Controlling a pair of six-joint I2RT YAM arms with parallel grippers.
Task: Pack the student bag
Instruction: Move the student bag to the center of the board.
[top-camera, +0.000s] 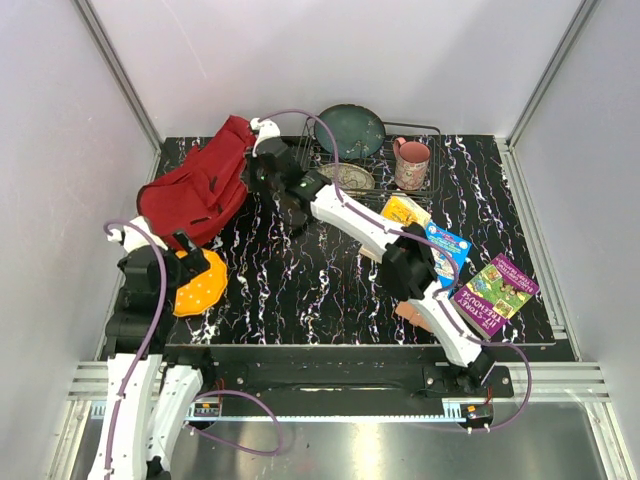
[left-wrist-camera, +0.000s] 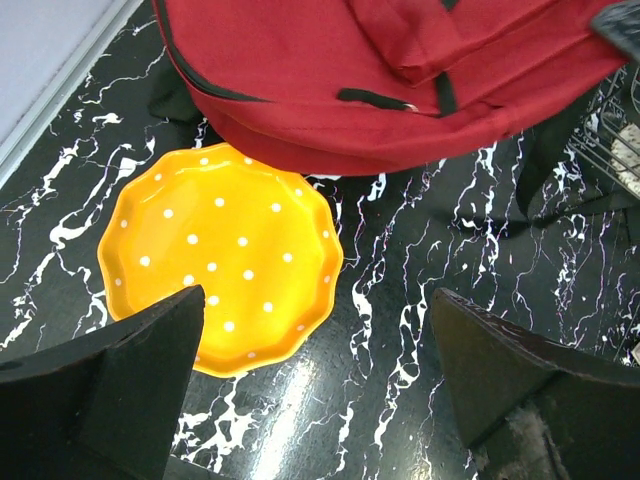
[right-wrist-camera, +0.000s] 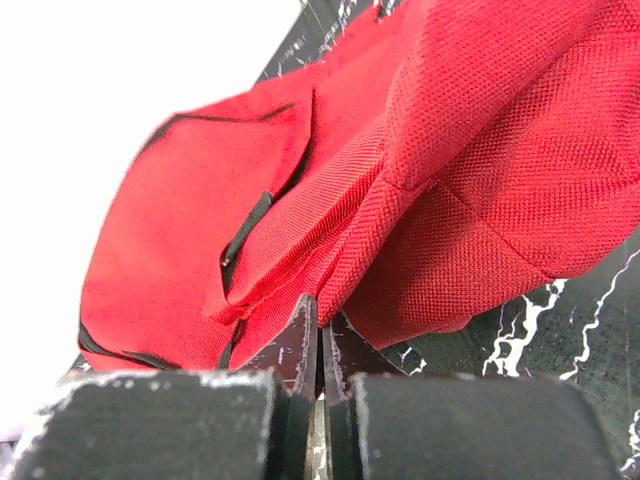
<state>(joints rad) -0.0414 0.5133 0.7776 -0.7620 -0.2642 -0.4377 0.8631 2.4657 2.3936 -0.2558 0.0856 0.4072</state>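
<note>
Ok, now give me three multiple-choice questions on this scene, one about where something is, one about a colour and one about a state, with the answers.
1. The yellow dotted plate lies: A) on the table next to the student bag; B) inside the bag; C) on top of the bag.
2. The mug is: A) blue; B) pink; C) white.
3. The right pincer is: A) open above the bag; B) shut on the plate; C) shut on the bag's fabric.
Answers: 1 A, the left wrist view shows it on the marbled top by the bag's edge; 2 B, it looks pink from above; 3 C, its wrist view shows it closed on a red fold.
</note>
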